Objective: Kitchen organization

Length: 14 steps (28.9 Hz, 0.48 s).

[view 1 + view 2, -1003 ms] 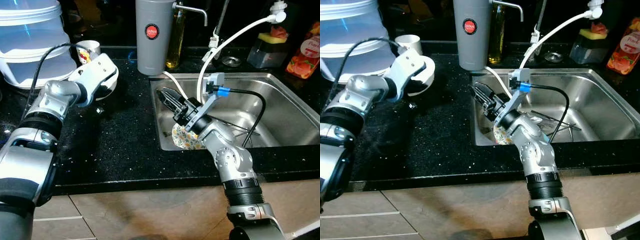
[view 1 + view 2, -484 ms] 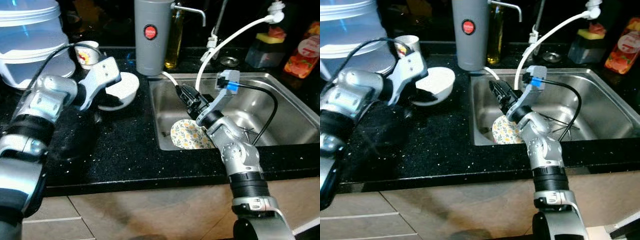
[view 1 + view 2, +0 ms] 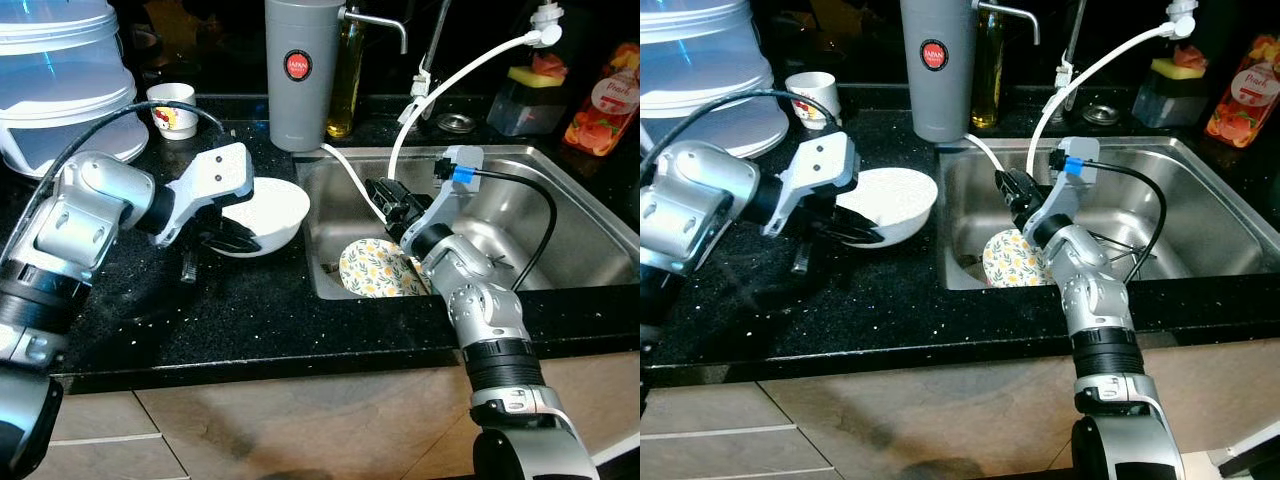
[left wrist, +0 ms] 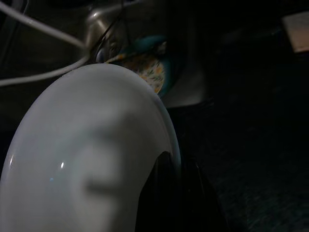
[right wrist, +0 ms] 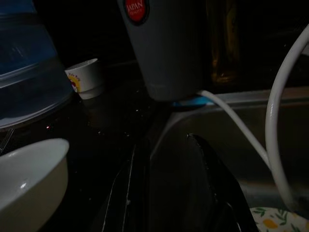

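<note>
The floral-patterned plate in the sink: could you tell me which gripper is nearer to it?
Right. The right gripper hangs just above the floral-patterned plate; the left gripper holds the white bowl over the counter.

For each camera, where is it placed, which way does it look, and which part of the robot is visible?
Left eye, right eye: on the head, looking down at the counter and sink; both silver arms show.
Left wrist: on the left arm, looking along the left end effector at the white bowl it grips; a black finger shows.
Right wrist: on the right arm, looking along the right end effector at the grey flask.
Both wrist views share the white bowl and the flowered plate.
</note>
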### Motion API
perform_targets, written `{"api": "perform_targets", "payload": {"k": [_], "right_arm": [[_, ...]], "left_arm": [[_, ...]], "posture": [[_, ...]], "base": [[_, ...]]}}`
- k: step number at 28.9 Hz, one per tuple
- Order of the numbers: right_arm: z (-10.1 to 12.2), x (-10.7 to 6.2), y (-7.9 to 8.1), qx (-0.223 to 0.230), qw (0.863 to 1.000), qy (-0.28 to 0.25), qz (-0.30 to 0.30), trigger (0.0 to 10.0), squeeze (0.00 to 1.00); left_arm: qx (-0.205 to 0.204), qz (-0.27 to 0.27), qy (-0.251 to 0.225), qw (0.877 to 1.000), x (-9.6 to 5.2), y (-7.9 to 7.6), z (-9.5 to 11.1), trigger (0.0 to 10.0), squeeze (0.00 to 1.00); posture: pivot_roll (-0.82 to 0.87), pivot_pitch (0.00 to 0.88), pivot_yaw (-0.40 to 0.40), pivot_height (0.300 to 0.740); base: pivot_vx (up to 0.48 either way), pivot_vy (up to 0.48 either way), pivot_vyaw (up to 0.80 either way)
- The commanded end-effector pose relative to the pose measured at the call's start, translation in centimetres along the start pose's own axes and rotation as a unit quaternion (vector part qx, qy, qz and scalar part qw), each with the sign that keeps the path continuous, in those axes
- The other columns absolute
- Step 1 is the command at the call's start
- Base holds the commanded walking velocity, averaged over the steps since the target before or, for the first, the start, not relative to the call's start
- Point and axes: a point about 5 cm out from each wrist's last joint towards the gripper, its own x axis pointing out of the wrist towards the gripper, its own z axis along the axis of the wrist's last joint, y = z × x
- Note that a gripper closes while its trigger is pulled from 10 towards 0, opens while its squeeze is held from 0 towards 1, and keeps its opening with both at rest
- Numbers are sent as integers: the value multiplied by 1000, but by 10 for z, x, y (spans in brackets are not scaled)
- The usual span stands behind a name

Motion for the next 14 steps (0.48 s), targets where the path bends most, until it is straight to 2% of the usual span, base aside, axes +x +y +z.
{"api": "perform_targets", "payload": {"k": [1, 2, 3, 4, 5, 6, 12, 14], "right_arm": [[0, 1, -1, -4, 1000, -1, -5, 10000, 0], [0, 1, -1, -5, 1000, -1, -5, 10000, 0], [0, 2, -1, -5, 1000, -1, -5, 10000, 0], [0, 2, 0, -6, 1000, -1, -4, 10000, 0], [0, 2, -1, -6, 1000, 0, -4, 10000, 0], [-1, 2, -1, -7, 1000, 0, -4, 10000, 0], [0, 3, 1, -10, 1000, 1, -1, 10000, 0], [0, 4, 2, -14, 1000, 3, 3, 10000, 0]], "left_arm": [[-21, -18, 17, 999, 3, -7, -9, 1098, 0], [-18, -12, 22, 1000, 3, -7, -10, 8863, 0], [-21, -9, 27, 999, 3, -8, -11, 10000, 0], [-22, -6, 33, 999, 3, -9, -12, 10000, 67], [-27, -3, 38, 999, 3, -9, -13, 10000, 792], [-30, -2, 41, 999, 2, -10, -14, 10000, 1000], [-31, 11, 42, 999, -1, -11, -12, 10000, 1000], [-13, 31, 40, 999, -3, -9, -9, 10000, 1000]], "posture": [[20, 146, -20, 740], [20, 146, -20, 740], [20, 146, -20, 740], [20, 146, -20, 740], [18, 145, -20, 740], [18, 145, -20, 740], [15, 145, -24, 740], [15, 145, -24, 740]], "base": [[0, 0, 0], [0, 0, 0], [0, 0, 0], [0, 0, 0], [0, 0, 0], [0, 0, 0], [0, 0, 0], [0, 0, 0]]}}
